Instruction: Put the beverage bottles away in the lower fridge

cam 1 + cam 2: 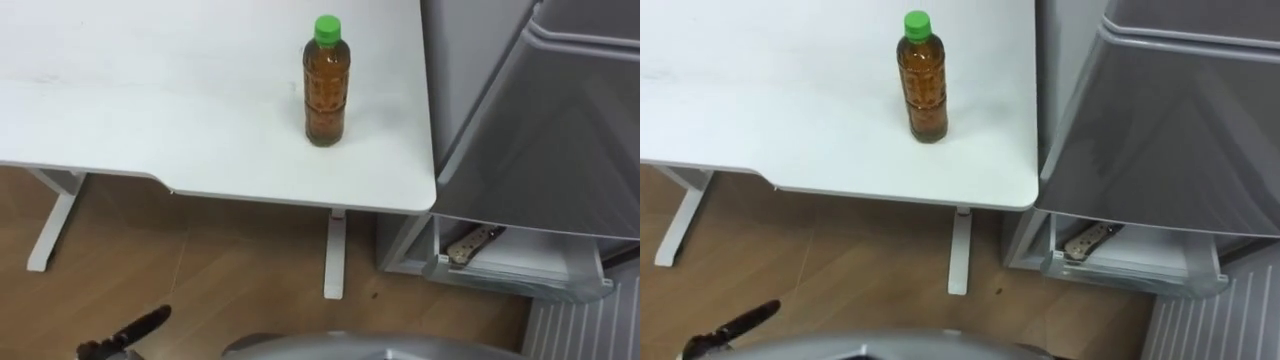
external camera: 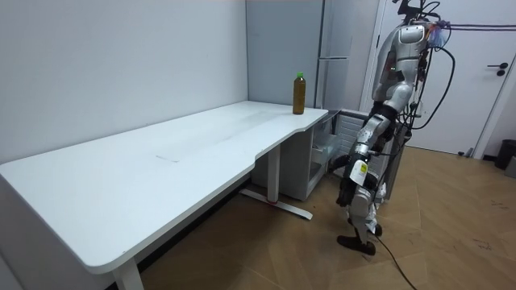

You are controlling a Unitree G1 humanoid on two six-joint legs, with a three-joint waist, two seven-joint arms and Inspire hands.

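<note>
White table (image 1: 150, 100) takes up most of the eye views, on white legs over wood floor (image 1: 200, 270). Grey fridge (image 1: 540, 130) stands just beside the table's right end. Its upper door is closed. The lower fridge compartment (image 1: 530, 268) is open at the bottom, with a pale shelf edge showing. A small tan-and-dark item (image 1: 475, 243) lies in it, too small to identify.

In the room view the robot stands upright on the floor at the table's far corner, in front of the fridge, head tipped down, with one arm hanging at its side.

The drink bottle (image 1: 327, 80), amber liquid with a green cap, stands upright on the table near the right end, close to the fridge side. Nothing touches it, and it is well apart from the hand.

The left hand (image 1: 130, 332) shows at the lower left, low over the floor, below the table edge. Its dark fingers are straight and released, holding nothing.
</note>
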